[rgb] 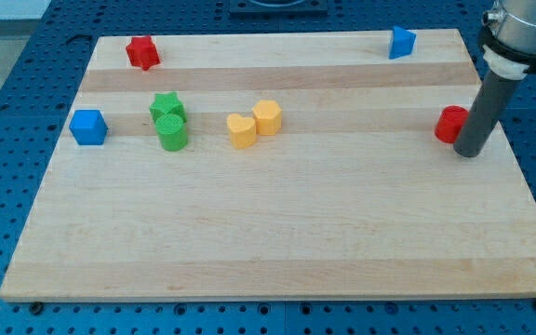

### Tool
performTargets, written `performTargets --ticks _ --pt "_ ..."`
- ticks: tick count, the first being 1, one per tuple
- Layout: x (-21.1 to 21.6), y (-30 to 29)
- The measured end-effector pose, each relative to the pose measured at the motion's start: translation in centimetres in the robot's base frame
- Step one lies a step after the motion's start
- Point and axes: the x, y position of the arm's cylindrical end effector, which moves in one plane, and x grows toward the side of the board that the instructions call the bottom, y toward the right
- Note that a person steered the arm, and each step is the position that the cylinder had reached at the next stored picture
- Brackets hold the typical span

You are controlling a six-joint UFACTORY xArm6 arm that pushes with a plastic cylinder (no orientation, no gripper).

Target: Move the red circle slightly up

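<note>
1. The worktop [277, 251] has its bottom edge nearest the camera. It is a pale wooden board, and its lower half carries no blocks.
2. My tip [470, 154] is the nearest working thing. It rests on the board at the view's right, just to the right of the red circle [450, 124] and a little below it. The rod covers the circle's right edge, so I cannot tell whether they touch.
3. The arm carries no hand, only the rod, so there is nothing to be apart, together or clamped.
4. The red circle, the task's thing, sits near the board's right edge at about mid-height. The blue block [401, 42] near the top edge is well apart from it, above and to the view's left.
5. To do the step well, I judge that the tip should come round to sit directly below the circle, centred on it. It should then push straight toward the view's top for a short stroke and stop early.
6. From its present side position a push would more likely send the circle leftward. An off-centre contact could also let the round block roll off the tip sideways.
7. The path upward looks free, and the right edge is close, so any drift should not go that way.
8. Far to the left lie the yellow pair [254, 124], the green pair [169, 121], the blue cube [88, 127] and the red star [142, 52].
9. No brand, label or writing can be read anywhere.
</note>
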Motion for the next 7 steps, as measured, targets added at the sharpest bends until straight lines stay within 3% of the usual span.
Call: performTargets --ticks 7 --pt "-1.8 0.9"
